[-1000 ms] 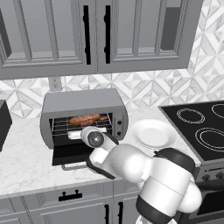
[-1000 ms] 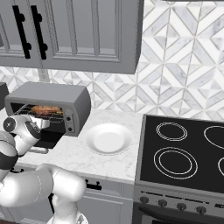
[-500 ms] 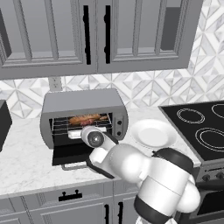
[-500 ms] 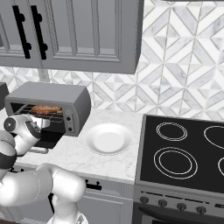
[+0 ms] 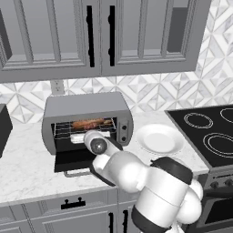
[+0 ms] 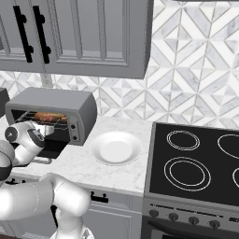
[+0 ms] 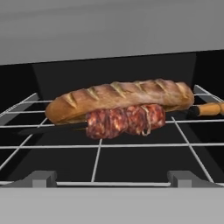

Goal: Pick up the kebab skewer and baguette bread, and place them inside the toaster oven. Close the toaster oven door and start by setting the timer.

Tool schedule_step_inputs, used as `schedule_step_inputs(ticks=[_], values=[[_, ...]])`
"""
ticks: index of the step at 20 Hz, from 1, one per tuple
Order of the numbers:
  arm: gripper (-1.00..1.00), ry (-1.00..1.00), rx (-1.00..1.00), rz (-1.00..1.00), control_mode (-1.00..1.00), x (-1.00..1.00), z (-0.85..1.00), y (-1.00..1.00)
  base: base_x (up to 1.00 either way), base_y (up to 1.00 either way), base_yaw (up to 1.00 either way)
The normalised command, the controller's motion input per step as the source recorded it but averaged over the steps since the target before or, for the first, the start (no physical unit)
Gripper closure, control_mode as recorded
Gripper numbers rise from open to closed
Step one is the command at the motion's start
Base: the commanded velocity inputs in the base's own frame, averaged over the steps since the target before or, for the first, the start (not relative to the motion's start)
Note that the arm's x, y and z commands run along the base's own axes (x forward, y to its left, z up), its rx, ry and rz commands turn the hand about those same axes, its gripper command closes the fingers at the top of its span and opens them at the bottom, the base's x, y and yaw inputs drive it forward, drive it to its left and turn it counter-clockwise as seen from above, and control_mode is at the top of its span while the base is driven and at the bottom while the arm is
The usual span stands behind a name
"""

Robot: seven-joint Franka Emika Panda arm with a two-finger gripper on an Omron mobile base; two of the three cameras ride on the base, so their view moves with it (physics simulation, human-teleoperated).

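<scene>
I see the tabletop running across the lower half of the left base view, pale marble under grey cabinets. At the right edge of that view sits the black stove. Left of centre stands the toaster oven, a grey rounded box with its knob panel on its right side. Its door hangs open, folded down toward the lower left of the frame, the thin bar handle along its front edge. Just right of the oven, between it and the stove, lies a white plate.

In the hand view, the wire rack spans the frame, and the bread lies across its middle, golden and ridged, long side left to right. The skewer lies right in front of the bread and touching it, reddish meat chunks at centre and its stick end reaching the right edge. Both are inside the oven on the rack.

My claw sits at the bottom of the hand view, just outside the oven mouth, its fingers spread wide apart and gripping nothing.
</scene>
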Motion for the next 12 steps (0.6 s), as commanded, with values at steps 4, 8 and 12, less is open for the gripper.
schedule_step_inputs(ticks=[4, 8, 12], values=[[-1.0, 0.0, 0.0, 0.0, -1.0, 0.26, 0.0, 0.0, 0.0, 0.0, 0.0], [-1.0, 0.0, 0.0, 0.0, -1.0, 0.31, 0.0, 0.0, 0.0, 0.0, 0.0], [-1.0, 0.0, 0.0, 0.0, -1.0, 0.31, 0.0, 0.0, 0.0, 0.0, 0.0]])
